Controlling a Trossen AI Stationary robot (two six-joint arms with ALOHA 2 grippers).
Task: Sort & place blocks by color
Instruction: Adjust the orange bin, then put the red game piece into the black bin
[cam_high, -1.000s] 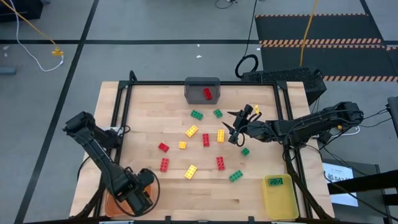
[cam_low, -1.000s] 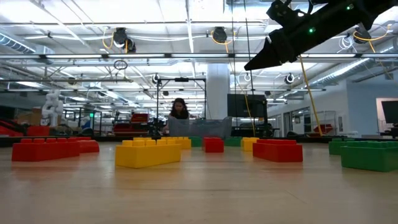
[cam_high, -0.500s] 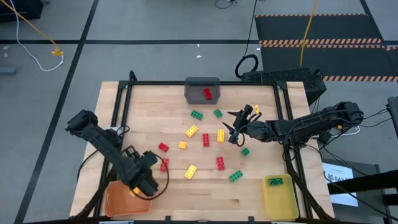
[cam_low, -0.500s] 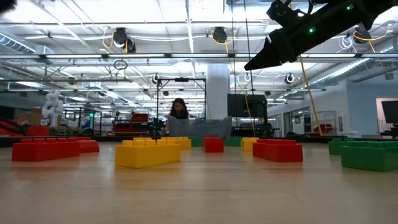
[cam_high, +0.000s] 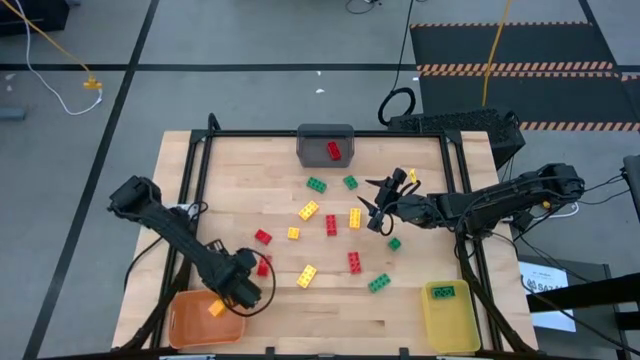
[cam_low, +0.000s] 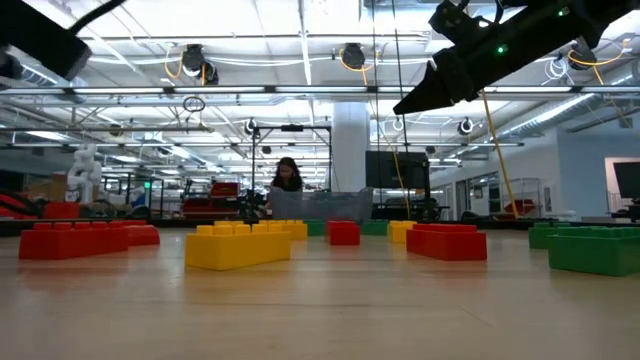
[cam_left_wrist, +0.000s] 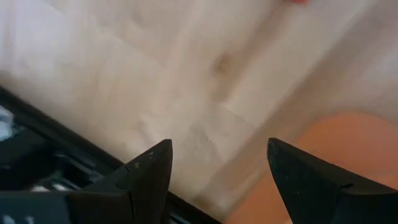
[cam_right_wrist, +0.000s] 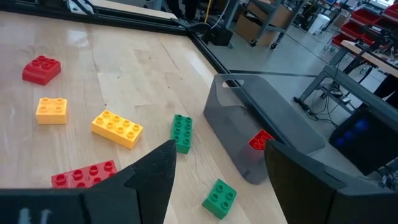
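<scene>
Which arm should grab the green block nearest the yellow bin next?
Right. The right gripper hangs open near the green block; the left gripper is across the table by the orange bin.

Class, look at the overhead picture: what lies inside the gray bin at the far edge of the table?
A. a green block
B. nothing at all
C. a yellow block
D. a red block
D. In the high view a single red block lies inside the gray bin, and the right wrist view shows the same red piece behind the bin's translucent wall.
</scene>
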